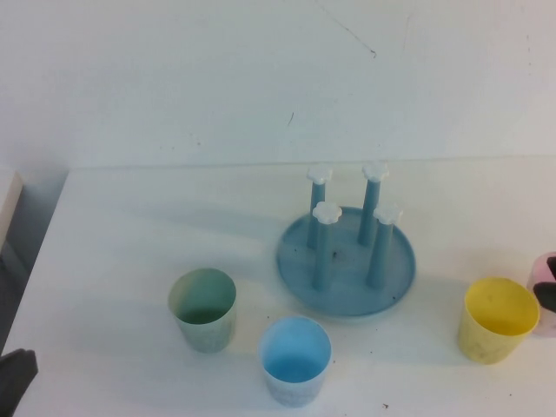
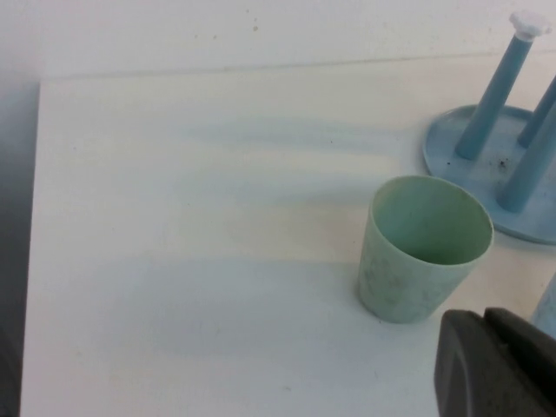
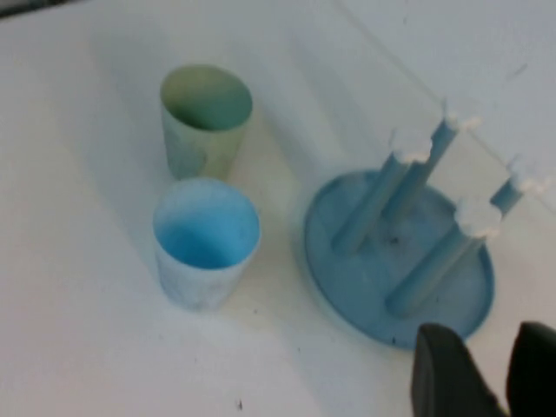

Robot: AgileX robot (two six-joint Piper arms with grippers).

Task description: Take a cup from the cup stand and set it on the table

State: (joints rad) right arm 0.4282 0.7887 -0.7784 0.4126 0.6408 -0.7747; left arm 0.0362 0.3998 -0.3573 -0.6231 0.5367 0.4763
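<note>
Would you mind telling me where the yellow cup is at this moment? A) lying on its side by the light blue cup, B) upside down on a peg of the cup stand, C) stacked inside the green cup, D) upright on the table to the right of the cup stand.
D: the yellow cup stands upright, mouth up, on the table to the right of the cup stand, whose four pegs are all bare.

**Two spare cups and a pink thing at the edge**

Green cup (image 1: 202, 308) upright, mouth open upward, at the front left. Light blue cup (image 1: 295, 360) just beside, nearer the front edge, also upright and apart from the green one. Pink object with a dark patch (image 1: 546, 291) at the far right border, mostly cut off, unclear what.
</note>
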